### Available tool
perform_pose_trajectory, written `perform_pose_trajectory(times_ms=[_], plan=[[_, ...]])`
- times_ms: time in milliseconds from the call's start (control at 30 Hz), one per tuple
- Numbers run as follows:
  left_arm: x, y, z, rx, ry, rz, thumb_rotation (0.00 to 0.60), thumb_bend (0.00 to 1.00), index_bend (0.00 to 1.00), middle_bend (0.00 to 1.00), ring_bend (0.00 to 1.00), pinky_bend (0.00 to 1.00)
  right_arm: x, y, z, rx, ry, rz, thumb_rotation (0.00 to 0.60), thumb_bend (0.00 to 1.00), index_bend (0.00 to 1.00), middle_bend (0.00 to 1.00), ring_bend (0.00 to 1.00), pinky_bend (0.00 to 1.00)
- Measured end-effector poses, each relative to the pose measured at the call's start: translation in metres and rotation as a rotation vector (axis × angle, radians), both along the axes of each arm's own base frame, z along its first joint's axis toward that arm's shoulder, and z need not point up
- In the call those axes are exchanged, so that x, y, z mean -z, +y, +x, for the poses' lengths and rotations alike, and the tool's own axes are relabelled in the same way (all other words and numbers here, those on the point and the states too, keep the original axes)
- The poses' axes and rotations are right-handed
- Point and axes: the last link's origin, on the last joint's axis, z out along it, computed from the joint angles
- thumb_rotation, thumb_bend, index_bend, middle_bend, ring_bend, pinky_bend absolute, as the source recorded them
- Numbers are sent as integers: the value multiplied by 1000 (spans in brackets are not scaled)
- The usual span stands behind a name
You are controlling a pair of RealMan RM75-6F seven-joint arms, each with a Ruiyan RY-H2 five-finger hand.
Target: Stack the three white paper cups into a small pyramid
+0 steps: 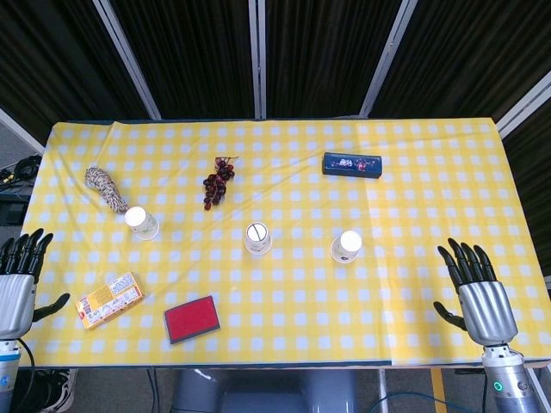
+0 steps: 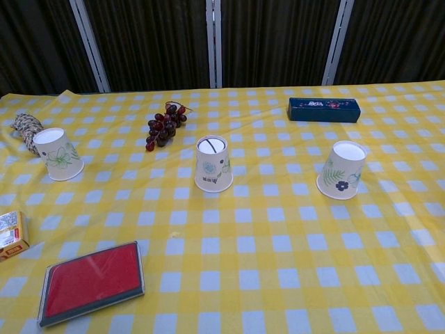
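Note:
Three white paper cups stand upside down, apart from each other, on the yellow checked table point(image 1: 413, 172). The left cup point(image 1: 142, 223) point(image 2: 58, 154) is near a rope bundle, the middle cup point(image 1: 258, 238) point(image 2: 213, 163) sits at the centre, and the right cup point(image 1: 347, 245) point(image 2: 343, 170) is further right. My left hand point(image 1: 19, 280) is at the table's left front edge, fingers spread, holding nothing. My right hand point(image 1: 475, 291) is at the right front, fingers spread and empty. Neither hand shows in the chest view.
A bunch of dark grapes point(image 1: 218, 181) point(image 2: 164, 126) and a dark blue box point(image 1: 352, 164) point(image 2: 324, 109) lie behind the cups. A rope bundle point(image 1: 106, 188) lies at the left; a yellow packet point(image 1: 108, 300) and a red case point(image 1: 191, 318) point(image 2: 92, 281) lie at the front.

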Motion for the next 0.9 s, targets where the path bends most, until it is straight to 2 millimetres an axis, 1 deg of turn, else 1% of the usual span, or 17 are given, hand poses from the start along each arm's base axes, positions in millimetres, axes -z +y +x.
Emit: perform_pose_trajectory(times_ms=[400,600,733,833,900], plan=[[1,0,0,-2,0,-6,600,0,0,0,0,0,-1,1,0,-1,-4,-2,600,66,0,0,0,0],[1,5,-1,-8,5,-16,600,0,0,0,0,0,-2,-2,-2,11,-8,-5,600,65,0,0,0,0],[2,15,-1,-16,6,-24,600,19,0,0,0,0,-3,-4,-4,18,-11,-7,600,66,0,0,0,0],[0,30,-1,-20,10,-26,600,68,0,0,0,0,-3,-5,-5,23,-9,-7,600,66,0,0,0,0],[-2,44,0,-27,11,-28,600,70,18,0,0,0,-3,-6,-6,25,-11,-9,600,65,0,0,0,0]])
